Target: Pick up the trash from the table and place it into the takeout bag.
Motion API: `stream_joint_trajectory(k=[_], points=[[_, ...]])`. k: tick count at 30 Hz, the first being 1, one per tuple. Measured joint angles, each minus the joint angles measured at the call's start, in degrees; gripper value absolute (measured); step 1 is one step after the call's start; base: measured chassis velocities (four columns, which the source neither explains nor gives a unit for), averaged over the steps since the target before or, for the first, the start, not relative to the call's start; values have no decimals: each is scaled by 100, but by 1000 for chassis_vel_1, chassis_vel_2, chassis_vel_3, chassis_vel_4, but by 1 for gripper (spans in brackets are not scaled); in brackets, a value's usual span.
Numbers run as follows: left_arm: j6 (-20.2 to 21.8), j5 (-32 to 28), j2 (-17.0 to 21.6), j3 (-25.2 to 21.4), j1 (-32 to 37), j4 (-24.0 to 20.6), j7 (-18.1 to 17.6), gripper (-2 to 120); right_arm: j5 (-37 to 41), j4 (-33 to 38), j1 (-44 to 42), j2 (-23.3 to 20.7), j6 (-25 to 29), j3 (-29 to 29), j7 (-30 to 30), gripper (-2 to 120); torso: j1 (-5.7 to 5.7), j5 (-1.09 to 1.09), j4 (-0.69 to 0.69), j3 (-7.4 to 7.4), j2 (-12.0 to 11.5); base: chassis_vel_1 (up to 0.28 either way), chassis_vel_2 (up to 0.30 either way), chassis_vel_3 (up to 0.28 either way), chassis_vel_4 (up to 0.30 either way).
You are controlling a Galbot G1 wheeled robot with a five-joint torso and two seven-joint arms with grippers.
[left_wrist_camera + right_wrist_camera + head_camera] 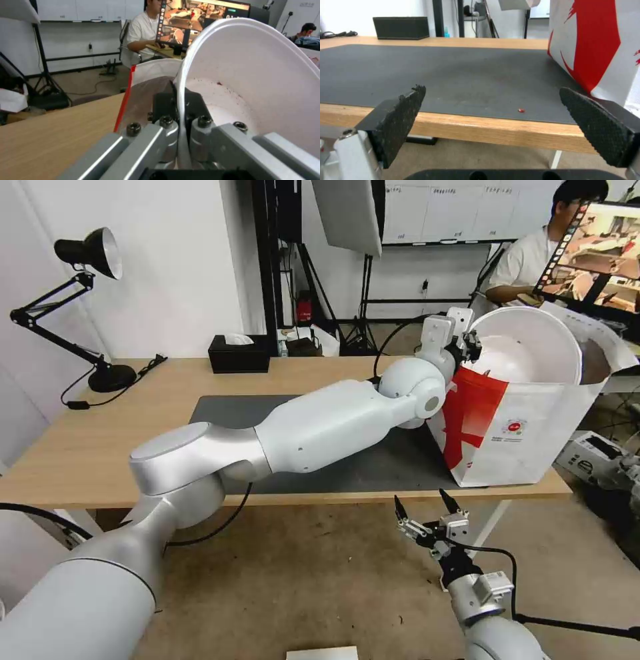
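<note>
My left gripper (472, 345) is shut on the rim of the white round bowl (530, 347), holding it tipped on edge over the open top of the takeout bag (533, 440). In the left wrist view the black fingers (163, 105) pinch the bowl's rim (181, 100), and red specks stain the bowl's inside (220, 95). The bag, white with a red panel (470, 413), stands at the right end of the table (87, 447). My right gripper (427, 505) is held open in front of the table's front edge, its pads (403, 115) wide apart.
A dark grey mat (227, 410) covers the table's middle, with one small red crumb (521, 110) near its front edge. A black tissue box (239, 353) and a black desk lamp (93, 307) stand at the back. A person sits at a monitor behind the bag.
</note>
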Motion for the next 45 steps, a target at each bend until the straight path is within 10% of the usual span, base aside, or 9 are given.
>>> stream_joint_trajectory(k=[6,31,45], points=[[31,-4,3,-4,1,27,-18,0,0,0,0,0,0,0,0,100,0,0,0,0,0,0,0,0,0],[143,-420,232,-166,38,-395,30,93,0,0,0,0,0,0,0,100,0,0,-1,0,-1,0,0,0,0],[-296,507,1218,-264,204,-1331,-46,100,0,0,0,0,0,0,0,100,0,-2,-2,0,-1,0,0,0,0]])
